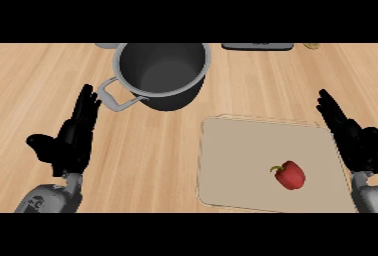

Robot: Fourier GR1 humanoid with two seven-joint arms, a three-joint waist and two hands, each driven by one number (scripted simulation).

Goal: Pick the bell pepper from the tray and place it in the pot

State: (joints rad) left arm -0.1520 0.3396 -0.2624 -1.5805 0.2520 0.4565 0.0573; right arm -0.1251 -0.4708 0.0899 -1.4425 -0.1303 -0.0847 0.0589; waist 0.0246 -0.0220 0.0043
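A red bell pepper (pixel 290 175) with a green stem lies on the right half of the beige tray (pixel 236 160), at the lower right of the wooden counter. A grey metal pot (pixel 162 67) with side handles stands upright and open at the top centre, nothing visible inside. My left hand (pixel 72 140) rests open at the left edge, fingers straight and pointing up, well left of the tray. My right hand (pixel 348 132) shows open at the right edge, beside the tray's right border, apart from the pepper.
A dark flat object (pixel 257 46) lies at the counter's far edge right of the pot, and a small yellowish item (pixel 312 46) sits beyond it. Bare wood lies between the pot and the tray.
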